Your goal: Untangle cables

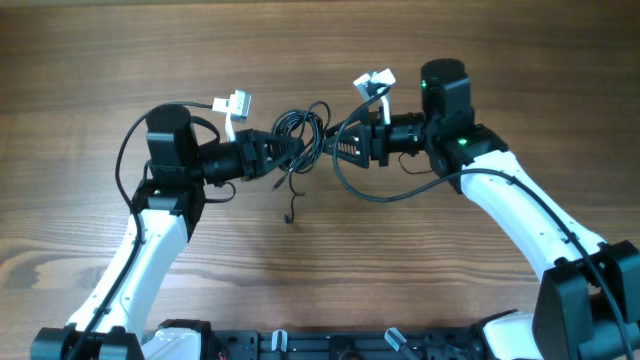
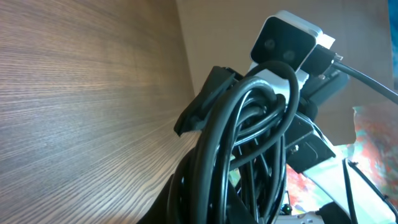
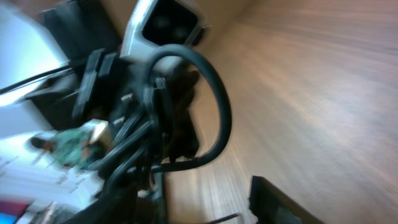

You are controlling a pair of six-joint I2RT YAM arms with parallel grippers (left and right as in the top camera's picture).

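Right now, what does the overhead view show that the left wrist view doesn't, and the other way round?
Only the overhead view shows both arms whole, with the left end effector and the right end effector facing each other across the cable bundle, and a loose cable end trailing below it. Only the left wrist view shows the overlapping coils up close and the lens face of the other arm's camera. Both show the black cable bundle and the wooden table.
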